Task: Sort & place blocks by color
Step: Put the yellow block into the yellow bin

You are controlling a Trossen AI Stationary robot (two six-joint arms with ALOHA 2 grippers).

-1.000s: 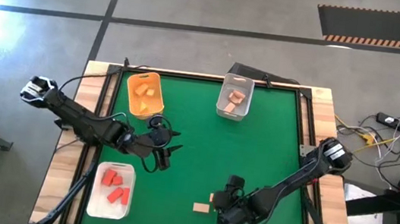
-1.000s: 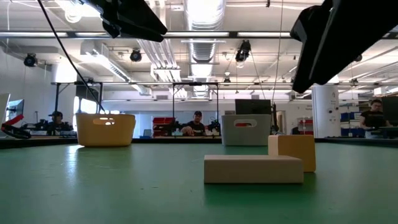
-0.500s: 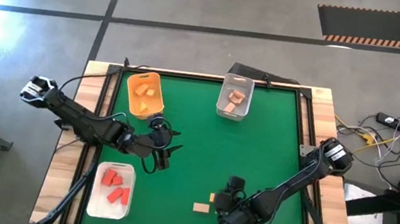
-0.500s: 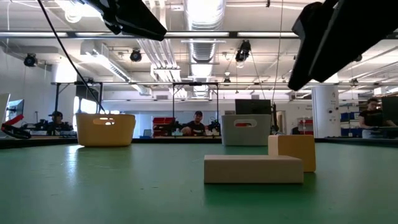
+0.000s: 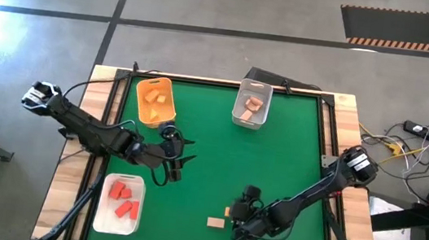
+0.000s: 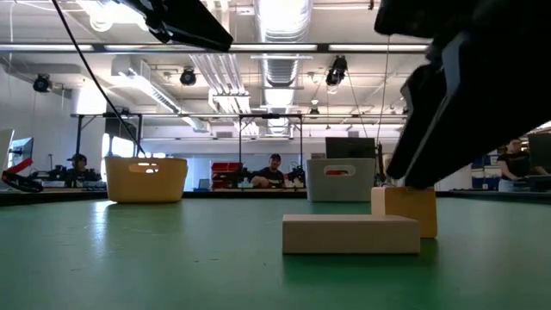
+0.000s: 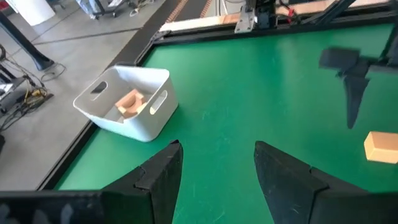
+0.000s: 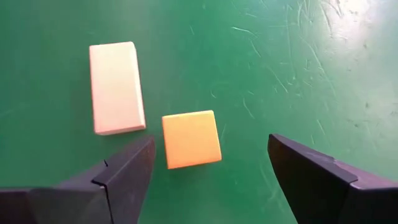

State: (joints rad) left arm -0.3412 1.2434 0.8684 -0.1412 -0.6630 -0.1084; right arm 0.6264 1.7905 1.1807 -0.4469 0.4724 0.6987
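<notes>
Near worktop edge, your right gripper point(image 8: 208, 171) has dropped lower, fingers spread over orange block point(image 8: 191, 138); close next. Left fingers spread too.

Matt pale wood block point(image 8: 115, 87) (smooth); scuffed green mat point(image 8: 292, 74).

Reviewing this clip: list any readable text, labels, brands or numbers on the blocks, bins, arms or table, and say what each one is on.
None can be read.
Yellow-orange block and pale tan block under the open right gripper: plain faces.
Orange bin, clear bin, white bin: no markings visible.
Clear bin in the low view: a red patch, too small to read.
Left gripper: open, unmarked.
</notes>
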